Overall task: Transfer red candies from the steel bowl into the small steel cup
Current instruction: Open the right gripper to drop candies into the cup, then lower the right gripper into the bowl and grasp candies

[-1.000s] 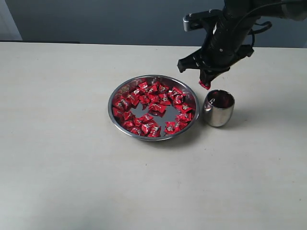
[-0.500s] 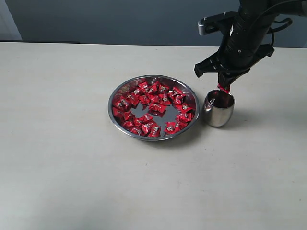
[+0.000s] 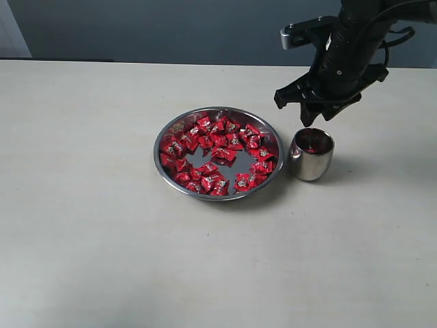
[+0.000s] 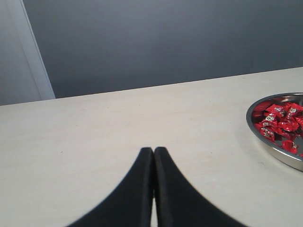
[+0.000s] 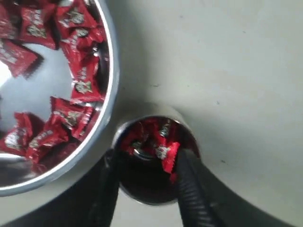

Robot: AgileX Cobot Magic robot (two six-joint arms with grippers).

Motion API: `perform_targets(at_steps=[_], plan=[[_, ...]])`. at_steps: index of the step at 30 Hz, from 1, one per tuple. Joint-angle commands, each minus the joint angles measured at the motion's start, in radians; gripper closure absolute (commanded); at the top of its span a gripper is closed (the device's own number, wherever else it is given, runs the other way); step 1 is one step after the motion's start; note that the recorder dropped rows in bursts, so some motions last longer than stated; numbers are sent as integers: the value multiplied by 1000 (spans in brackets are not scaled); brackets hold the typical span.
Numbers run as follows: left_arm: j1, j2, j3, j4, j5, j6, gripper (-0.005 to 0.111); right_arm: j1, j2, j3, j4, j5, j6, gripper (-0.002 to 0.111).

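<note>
The steel bowl [image 3: 158,158] sits mid-table with many red candies [image 3: 218,140] ringing its floor. Just right of it stands the small steel cup [image 3: 311,162], with red candies inside. My right gripper [image 3: 315,117] hangs directly above the cup, open. In the right wrist view its fingers straddle the cup [image 5: 124,128], and one red candy [image 5: 165,151] lies down inside the cup, clear of the fingers. That view also shows the bowl rim [image 5: 111,71]. My left gripper [image 4: 153,150] is shut on nothing, well above bare table, with the bowl [image 4: 265,142] off to one side.
Pale tabletop [image 3: 102,239] stretches all round the bowl and cup. A dark wall [image 3: 171,27] runs behind the table's far edge. The left arm does not show in the exterior view.
My right gripper carried a red candy from beside the bowl to above the cup, then opened. The candy left the jaws and now lies in the cup. The left gripper's earlier state is not shown.
</note>
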Motion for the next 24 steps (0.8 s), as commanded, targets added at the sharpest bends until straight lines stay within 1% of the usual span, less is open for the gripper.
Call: perform_targets(at_steps=[1,4,7,9,13,20,24], plan=[[-6,-5,2,-4,-6,-4,106,31,-8,2,213,-109,-134,69],[-6,-5,2,-4,-6,-4,106,75,2,2,316,-230,-211,69],[-6,-5,2,-4,-6,-4,106,119,27,2,325,-348,-216,69],[-6,-5,2,-4,-6,-4,106,140,49,2,325,-388,-216,69],[-6,-5,2,-4,-6,-4,106,167,114,2,322,-396,-218,69],[-6,-5,2,-4,-6,-4,106,174,214,2,325,-405,-227,69],[-6,-5,2,-4,-6,-4,106,174,246,2,321,-446,-227,69]])
